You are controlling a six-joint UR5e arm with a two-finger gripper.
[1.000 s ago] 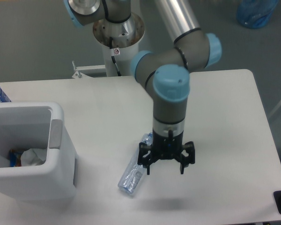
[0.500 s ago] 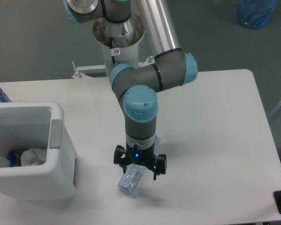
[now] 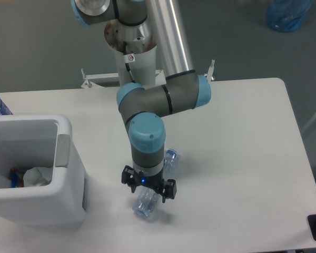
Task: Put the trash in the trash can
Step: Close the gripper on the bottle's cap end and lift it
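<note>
Hand [image 3: 148, 191] low centre, fingers spread astride crushed clear plastic bottle [image 3: 147, 203] lying on smooth white surface [image 3: 242, 158]. White boxy trash can [image 3: 68, 174] lower left, crumpled paper wad [image 3: 38, 176] inside.

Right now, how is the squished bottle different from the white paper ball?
The crushed bottle is clear plastic; the paper wad is white. The bottle lies on the table under the gripper; the wad sits inside the trash can. Both are crumpled trash.

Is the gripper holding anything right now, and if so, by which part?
No, nothing. The gripper is down over the middle of the crushed bottle lying on the table, but its fingers are still wide open.
</note>
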